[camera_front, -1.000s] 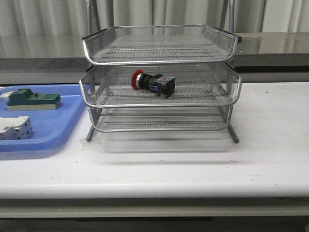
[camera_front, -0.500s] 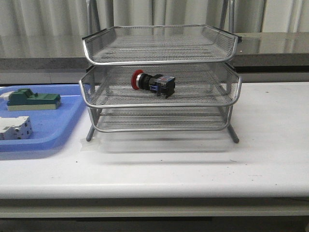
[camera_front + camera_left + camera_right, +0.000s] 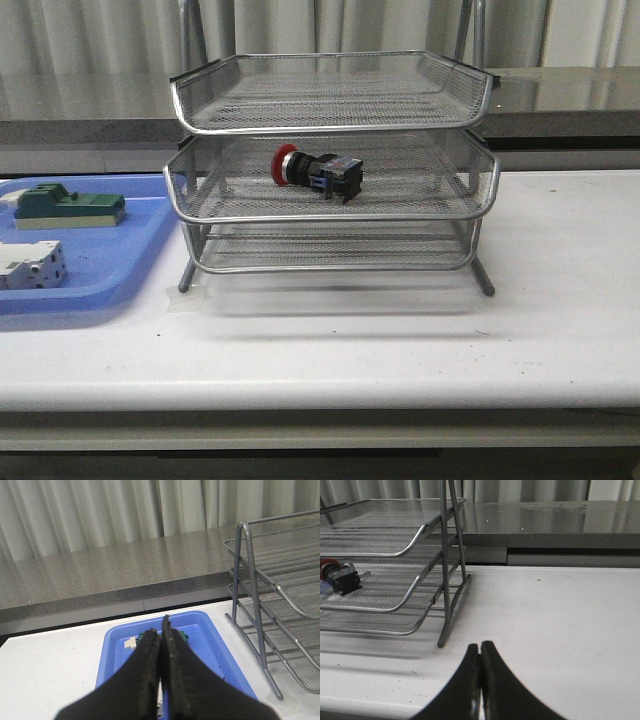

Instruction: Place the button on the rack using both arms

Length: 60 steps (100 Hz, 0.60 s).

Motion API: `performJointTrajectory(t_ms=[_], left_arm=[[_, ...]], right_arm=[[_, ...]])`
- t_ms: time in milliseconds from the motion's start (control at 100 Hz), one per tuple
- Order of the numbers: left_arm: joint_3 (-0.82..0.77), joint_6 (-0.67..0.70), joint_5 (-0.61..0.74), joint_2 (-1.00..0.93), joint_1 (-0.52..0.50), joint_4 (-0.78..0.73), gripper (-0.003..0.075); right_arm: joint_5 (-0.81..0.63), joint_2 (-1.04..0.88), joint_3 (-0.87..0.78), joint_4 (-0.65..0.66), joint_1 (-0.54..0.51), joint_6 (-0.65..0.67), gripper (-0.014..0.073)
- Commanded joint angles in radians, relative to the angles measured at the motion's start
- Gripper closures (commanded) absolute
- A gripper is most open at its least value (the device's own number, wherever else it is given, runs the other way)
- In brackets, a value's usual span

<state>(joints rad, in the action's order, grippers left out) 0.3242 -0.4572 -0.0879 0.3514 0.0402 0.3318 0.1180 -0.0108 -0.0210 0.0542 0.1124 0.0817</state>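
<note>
Button lies on its side in the middle tray of the rack, near the center of the front view, red head pointing to frame left, blue block to frame right. Nothing has changed vs. the two front pics just before: same spot, same tilt, no arm in sight. So it looks put down and at rest, and I think the job is done or almost done.

Left gripper has its fingers pressed together w/ nothing between them. It hangs over the blue tray, low center of its own view, well apart from the rack. Right gripper is pressed together too, also holding nothing, over bare white bench, w/ the button seen at far left of that view.

Green-topped block and white breaker sit in the blue tray at frame left, untouched.

Both arms are away, so I'd say nothing is left but to stay clear.
</note>
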Motion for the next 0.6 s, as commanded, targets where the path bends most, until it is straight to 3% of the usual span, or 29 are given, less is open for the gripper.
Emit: performJointTrajectory(t_ms=[0, 590], left_arm=[[0.027, 0.011, 0.077, 0.003, -0.001, 0.013, 0.074], [0.027, 0.011, 0.077, 0.003, -0.001, 0.013, 0.074]], right_arm=[[-0.104, -0.021, 0.011, -0.004, -0.008, 0.001, 0.0654], [-0.113, -0.021, 0.011, -0.004, -0.008, 0.001, 0.0654]])
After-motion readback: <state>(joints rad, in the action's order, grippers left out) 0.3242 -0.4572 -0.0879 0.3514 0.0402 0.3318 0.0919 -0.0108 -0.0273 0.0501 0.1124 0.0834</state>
